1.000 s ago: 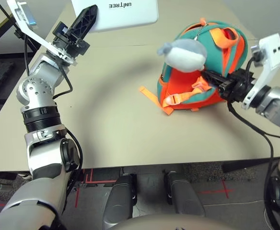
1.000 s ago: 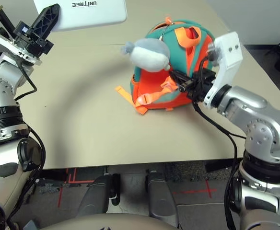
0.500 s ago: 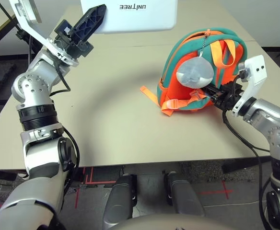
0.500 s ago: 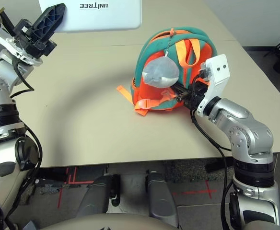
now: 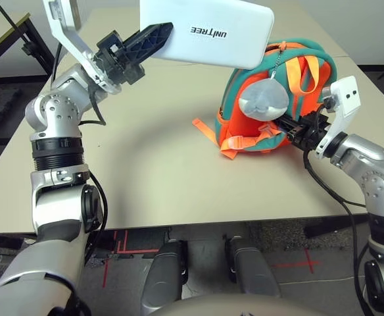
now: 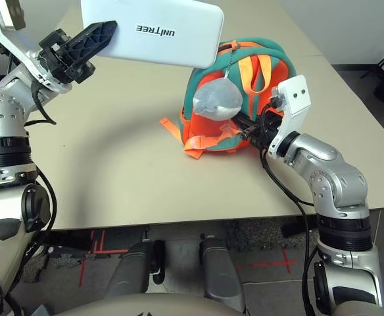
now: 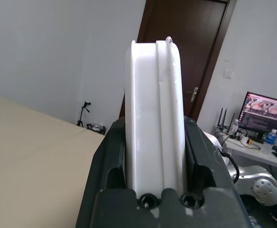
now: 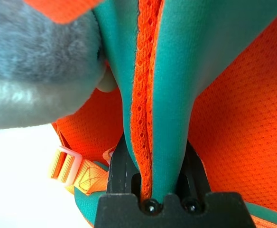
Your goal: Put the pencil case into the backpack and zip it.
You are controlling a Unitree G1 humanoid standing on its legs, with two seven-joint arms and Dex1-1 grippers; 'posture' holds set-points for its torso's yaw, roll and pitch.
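On the left, the left gripper [image 5: 154, 38] is raised above the table [image 5: 146, 164], its black fingers [image 7: 107, 161] clamped on one short end of the pencil case [image 5: 208, 33]. The white case juts out from the fingers toward the right, held in the air with its lettered face turned toward the head camera, its far end reaching above the top of the backpack [image 5: 281, 95]. In the left wrist view the case stands edge-on between the two fingers, filling the gap between them.

Right of centre, the orange and teal backpack stands upright on the table, its straps facing the robot and one orange strap end trailing onto the tabletop to its left. A grey plush charm [image 5: 263, 100] hangs against its front.

On the right, the right gripper [image 5: 292, 131] points roughly level into the backpack's lower right side. Its fingers [image 8: 190, 166] are pinched narrowly on a fold of teal trim and orange mesh, as the right wrist view shows, with the plush just beside the fold.
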